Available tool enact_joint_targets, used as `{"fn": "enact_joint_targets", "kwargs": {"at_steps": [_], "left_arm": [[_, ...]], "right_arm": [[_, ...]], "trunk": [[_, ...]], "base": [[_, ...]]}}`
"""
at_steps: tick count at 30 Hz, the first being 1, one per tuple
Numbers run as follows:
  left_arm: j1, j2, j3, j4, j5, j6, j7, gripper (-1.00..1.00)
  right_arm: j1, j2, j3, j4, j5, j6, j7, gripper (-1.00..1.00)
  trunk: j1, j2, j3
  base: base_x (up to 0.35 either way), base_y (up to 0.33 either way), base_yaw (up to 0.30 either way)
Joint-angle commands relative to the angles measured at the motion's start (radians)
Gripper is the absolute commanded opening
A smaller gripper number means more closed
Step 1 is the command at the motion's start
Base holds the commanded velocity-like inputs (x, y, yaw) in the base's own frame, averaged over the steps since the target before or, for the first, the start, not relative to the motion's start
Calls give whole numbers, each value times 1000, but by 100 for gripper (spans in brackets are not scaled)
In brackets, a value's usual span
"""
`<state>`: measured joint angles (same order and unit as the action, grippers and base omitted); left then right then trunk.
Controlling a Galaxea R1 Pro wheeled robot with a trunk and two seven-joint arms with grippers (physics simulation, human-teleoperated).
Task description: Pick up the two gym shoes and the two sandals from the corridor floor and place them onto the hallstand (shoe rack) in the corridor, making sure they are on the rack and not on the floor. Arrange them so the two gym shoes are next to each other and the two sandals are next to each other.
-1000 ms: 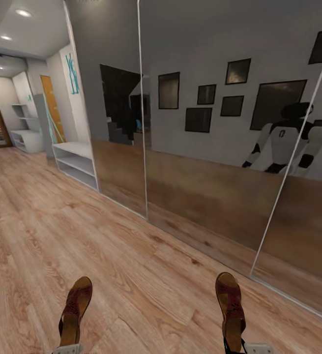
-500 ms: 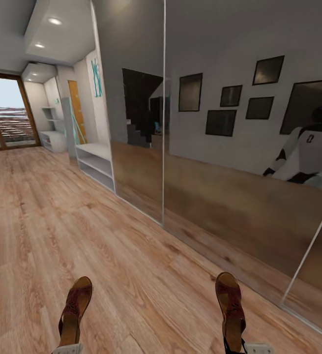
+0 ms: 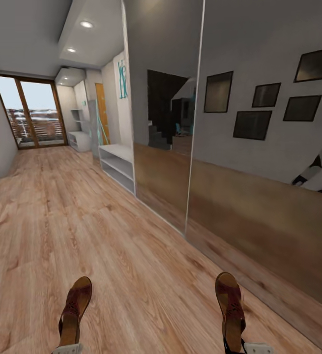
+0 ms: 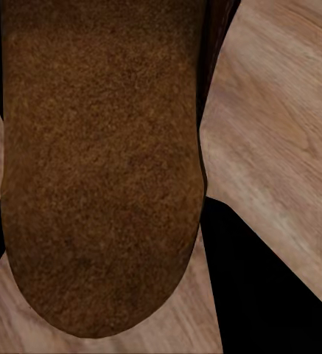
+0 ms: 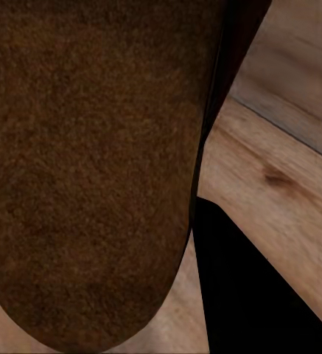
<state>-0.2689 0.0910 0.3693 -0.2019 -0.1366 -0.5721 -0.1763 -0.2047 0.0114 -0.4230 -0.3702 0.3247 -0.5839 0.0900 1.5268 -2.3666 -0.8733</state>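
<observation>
Head view: two sandals, one at the left gripper [image 3: 66,348], the left sandal [image 3: 74,311], and one at the right gripper [image 3: 251,348], the right sandal [image 3: 231,307], both raised above the corridor floor [image 3: 57,216]. Each gripper pinches its sandal's heel. One white low rack [image 3: 117,166] stands along the mirrored wall [image 3: 259,147]; the hallstand [image 3: 79,140] stands farther off beside the glass door [image 3: 33,113].

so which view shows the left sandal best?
Head view: the left sandal shows its woven straps and full shape, held at the frame's bottom. The left wrist view gives just its brown sole close up.
</observation>
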Motion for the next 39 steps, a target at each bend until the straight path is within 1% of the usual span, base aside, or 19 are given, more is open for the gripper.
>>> {"fn": "enact_joint_targets", "kwargs": {"at_steps": [1,10,39], "left_arm": [[-1,0,10,1,-12,-3,-3,-100],[-1,1,11,1,-12,-3,-3,-100],[-1,0,10,-1,-12,-3,-3,-100]], "right_arm": [[0,1,-8,-1,-3,-2,10,-100],[-1,1,-7,-1,-1,-2,10,-100],[-1,1,-7,-1,-1,-2,10,-100]], "trunk": [[0,0,-1],[0,0,-7],[0,0,-34]], "base": [[311,161,279],[263,160,265],[8,5,245]]}}
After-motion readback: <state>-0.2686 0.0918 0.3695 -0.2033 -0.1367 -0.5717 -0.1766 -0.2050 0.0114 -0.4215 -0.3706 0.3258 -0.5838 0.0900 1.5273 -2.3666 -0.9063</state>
